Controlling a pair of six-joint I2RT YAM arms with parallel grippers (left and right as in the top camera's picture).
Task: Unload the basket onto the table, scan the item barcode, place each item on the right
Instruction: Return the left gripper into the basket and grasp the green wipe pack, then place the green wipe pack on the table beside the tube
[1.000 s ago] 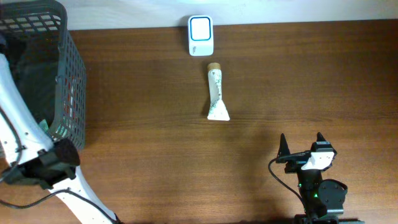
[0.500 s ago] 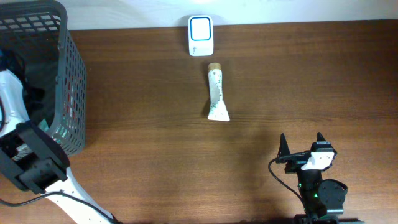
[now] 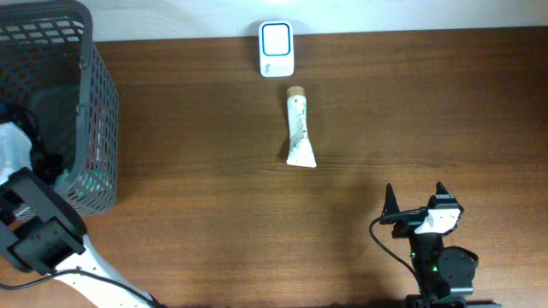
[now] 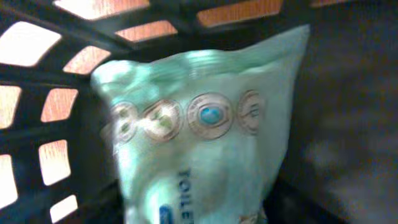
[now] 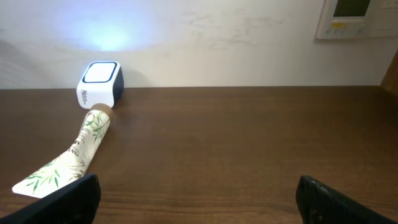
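The step in hand looks like the pick-up: the left arm (image 3: 38,235) reaches into the basket (image 3: 98,111), which holds a pale green packet (image 4: 199,149) by its mesh wall, and I cannot tell whether its jaws grip it. Next the packet must be lifted out and its barcode shown to the scanner (image 3: 276,49), well right of the basket. The right arm (image 3: 441,257), far from the basket, has its jaws wide open, empty.

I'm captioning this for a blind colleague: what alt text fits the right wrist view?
A leaf-printed tube lies on a brown table, its cap end by a white scanner at the wall; the right gripper is open, fingertips at the lower corners.
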